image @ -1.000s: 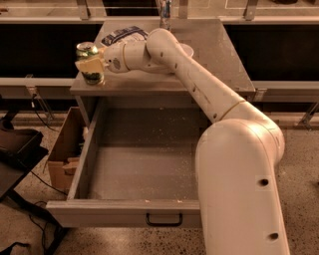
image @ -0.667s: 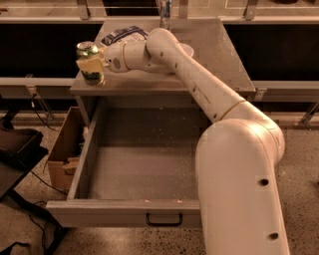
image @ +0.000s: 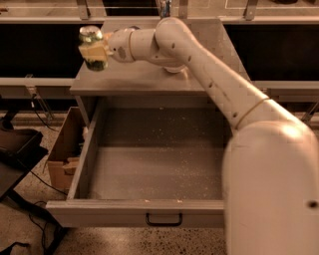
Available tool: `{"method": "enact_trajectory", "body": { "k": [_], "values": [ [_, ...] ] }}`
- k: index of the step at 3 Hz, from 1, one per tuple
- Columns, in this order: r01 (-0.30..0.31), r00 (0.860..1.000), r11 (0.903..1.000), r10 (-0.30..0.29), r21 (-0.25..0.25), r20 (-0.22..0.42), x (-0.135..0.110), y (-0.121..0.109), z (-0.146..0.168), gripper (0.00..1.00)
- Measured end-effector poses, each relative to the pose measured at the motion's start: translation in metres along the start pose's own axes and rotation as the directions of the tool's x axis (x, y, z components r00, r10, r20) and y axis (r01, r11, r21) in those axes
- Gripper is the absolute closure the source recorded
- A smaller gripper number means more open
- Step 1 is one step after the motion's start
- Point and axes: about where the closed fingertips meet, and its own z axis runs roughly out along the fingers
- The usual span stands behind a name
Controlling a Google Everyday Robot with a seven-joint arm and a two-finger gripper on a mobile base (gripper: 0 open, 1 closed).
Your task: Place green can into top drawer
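The green can (image: 91, 38), with its silver top showing, is held in my gripper (image: 94, 51) above the left end of the cabinet top. The gripper's pale fingers (image: 93, 52) are shut around the can's body, and the can is lifted off the surface. My arm reaches in from the lower right, over the cabinet. The top drawer (image: 149, 172) is pulled wide open below and in front of the can. Its speckled grey floor is bare and its dark bar handle (image: 163, 219) faces me on the front panel.
The grey cabinet top (image: 149, 79) lies under my forearm. A slim can (image: 163, 7) stands at its back edge. A cardboard box (image: 62, 154) sits on the floor left of the drawer, with a dark stand and cables further left. A rail runs along the back.
The gripper and the can have moved up; the can stays in the gripper's hold above the cabinet's left end. The drawer stays open.
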Motion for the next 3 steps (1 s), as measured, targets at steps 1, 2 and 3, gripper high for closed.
{"method": "enact_trajectory", "body": {
  "k": [1,2,3],
  "values": [
    [0.037,0.99,0.9923,-0.052,0.119,0.129,-0.068,0.032,-0.059,1.0],
    [-0.077,0.982,0.9803,0.043,0.182,0.182,-0.037,0.071,-0.097,1.0],
    [-0.204,0.975,0.9615,0.184,0.184,0.121,0.05,0.093,-0.109,1.0]
  ]
}}
